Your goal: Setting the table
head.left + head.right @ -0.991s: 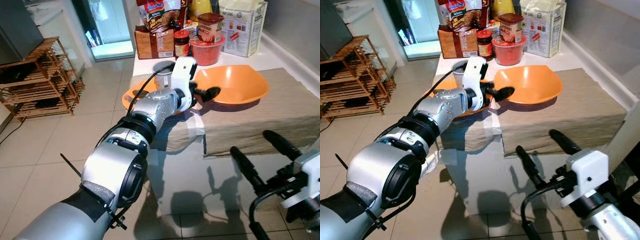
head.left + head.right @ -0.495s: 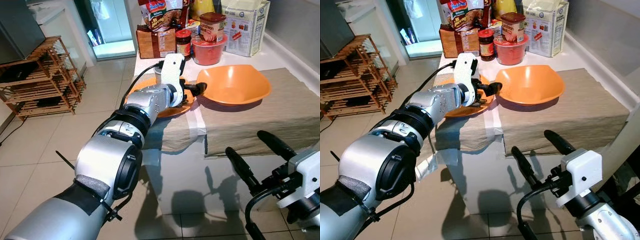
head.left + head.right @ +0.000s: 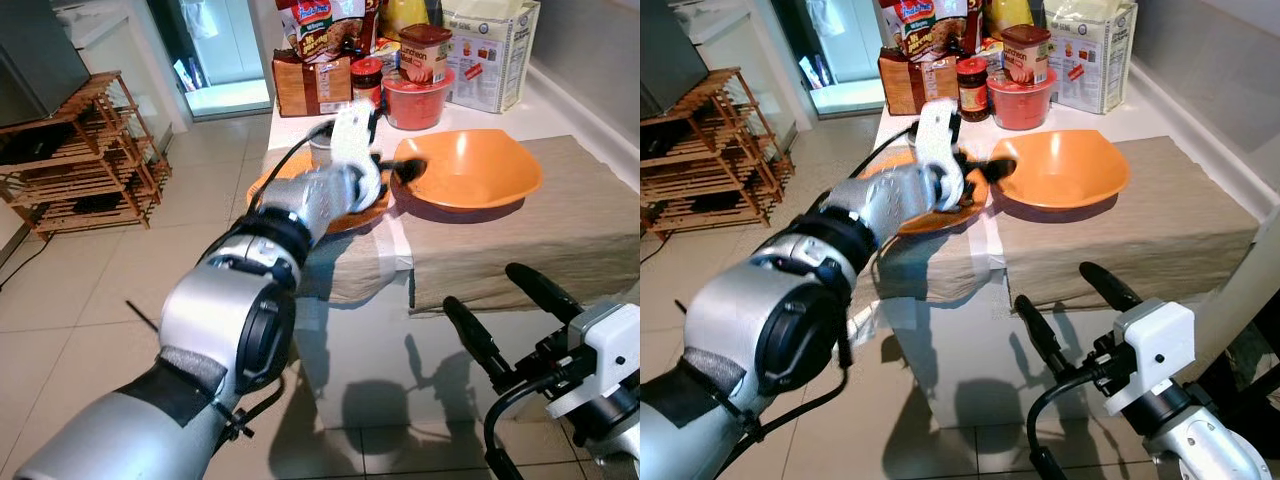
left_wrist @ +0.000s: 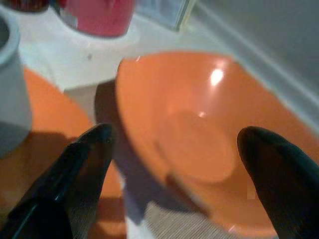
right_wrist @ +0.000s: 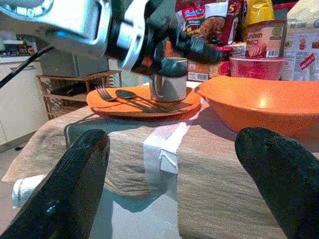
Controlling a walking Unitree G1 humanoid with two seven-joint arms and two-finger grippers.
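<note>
An orange bowl point(image 3: 470, 170) sits on the beige table runner point(image 3: 560, 230). Beside it on the left lies an orange plate point(image 5: 144, 102) carrying a fork point(image 5: 102, 92), a spoon point(image 5: 124, 93) and a metal cup point(image 5: 168, 84). My left gripper point(image 3: 398, 172) reaches over the plate and stands open at the bowl's left rim. In the left wrist view one finger point(image 4: 75, 169) is over the plate side and the other over the bowl's inside point(image 4: 199, 134). My right gripper point(image 3: 505, 315) hangs open and empty in front of the table, above the level of its edge.
Food packs, jars and a red tub point(image 3: 412, 100) crowd the back of the counter, with a carton point(image 3: 490, 55) by the right wall. A wooden rack point(image 3: 85, 160) stands on the tiled floor at the left.
My left gripper has shifted only slightly at the bowl's left rim. The right gripper has barely shifted.
</note>
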